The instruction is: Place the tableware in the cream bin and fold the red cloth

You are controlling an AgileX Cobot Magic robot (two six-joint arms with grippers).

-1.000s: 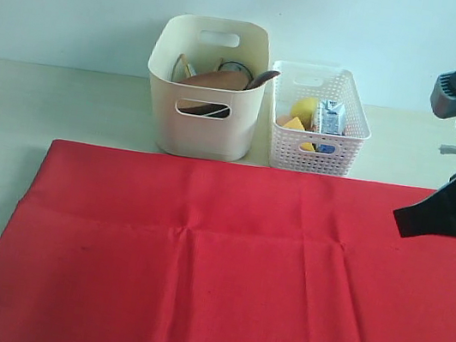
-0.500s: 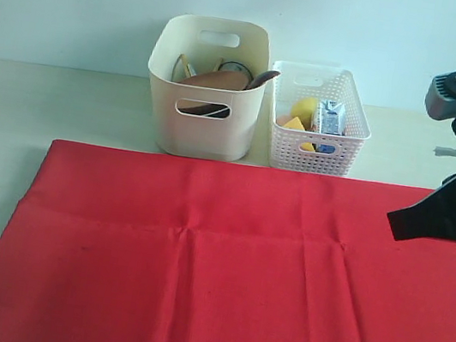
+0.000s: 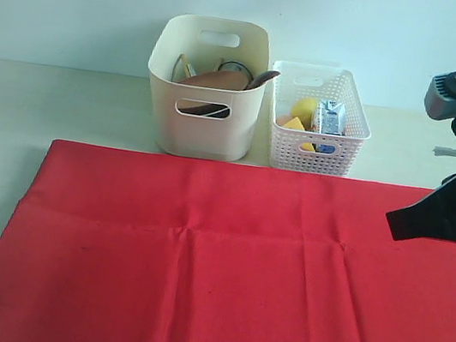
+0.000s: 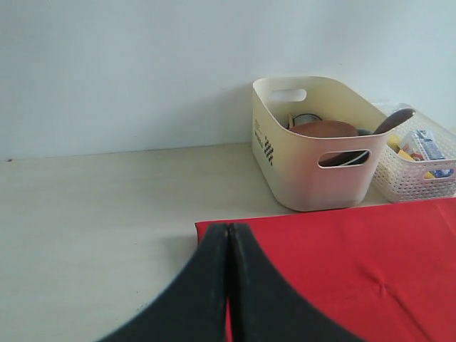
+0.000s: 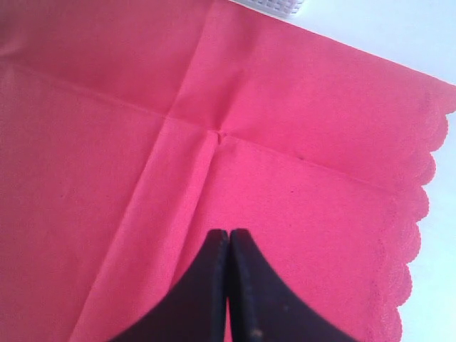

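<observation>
The red cloth (image 3: 195, 270) lies spread flat across the table, creased into quarters, its scalloped edge (image 5: 420, 214) on the right. Behind it stands the cream bin (image 3: 200, 128), holding tableware: a brown wooden plate (image 3: 216, 79) and a wooden spoon (image 3: 263, 77) show above the rim. My right gripper (image 3: 389, 224) hangs shut and empty over the cloth's right part (image 5: 229, 231). In the left wrist view my left gripper (image 4: 229, 226) is shut and empty, its tips by the corner of the cloth (image 4: 356, 263); the exterior view does not show it.
A low white perforated basket (image 3: 337, 141) stands right of the cream bin, with a lemon (image 3: 304, 108), cheese and a blue milk carton (image 3: 331, 118) inside. Bare pale table (image 3: 48, 99) lies left of the bins and around the cloth. A wall runs behind.
My right gripper has shifted slightly to the left over the cloth. The cloth and the bins have not moved.
</observation>
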